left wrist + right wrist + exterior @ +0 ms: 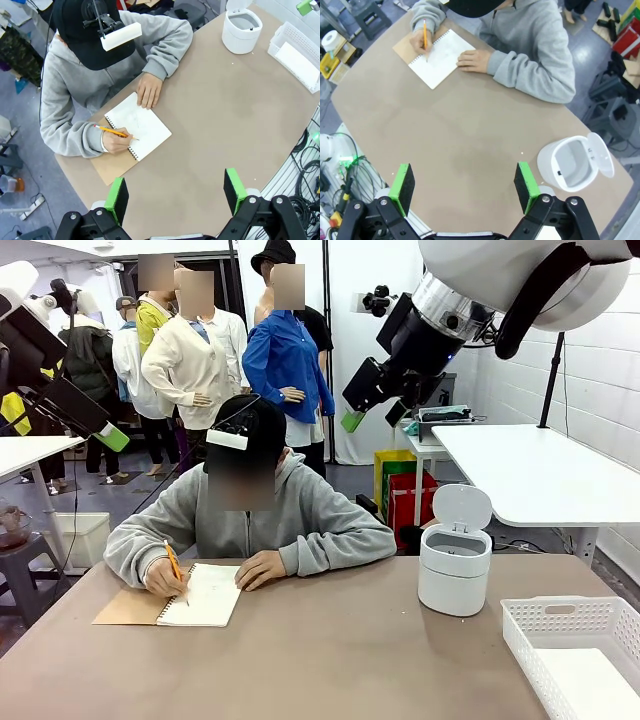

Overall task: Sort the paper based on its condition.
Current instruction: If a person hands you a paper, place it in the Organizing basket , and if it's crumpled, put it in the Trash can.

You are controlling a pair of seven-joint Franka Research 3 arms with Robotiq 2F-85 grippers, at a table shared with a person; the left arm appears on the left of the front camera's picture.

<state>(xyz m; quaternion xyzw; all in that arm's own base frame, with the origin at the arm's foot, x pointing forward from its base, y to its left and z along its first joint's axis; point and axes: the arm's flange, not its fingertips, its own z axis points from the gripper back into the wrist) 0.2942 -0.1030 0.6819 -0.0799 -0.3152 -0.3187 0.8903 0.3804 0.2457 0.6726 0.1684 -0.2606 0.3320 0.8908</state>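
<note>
A flat white sheet of paper (299, 60) lies in the white basket (285, 37) at the table's right end, and it shows there in the front view too (592, 687). Across the table a person draws with a pencil (173, 563) on the open page of a spiral notebook (205, 595), the other hand resting on the page's edge. My left gripper (176, 194) hangs open and empty high above the near table edge, up at the left in the front view (108, 435). Likewise, my right gripper (464, 184) is open, empty and held high (375, 417).
A round white bin (455, 568) with its lid flipped up stands right of centre, next to the basket (560, 620). The brown table (330, 660) lies bare between the notebook (440, 57) and the bin (572, 162). Another white table (540, 470) stands behind on the right.
</note>
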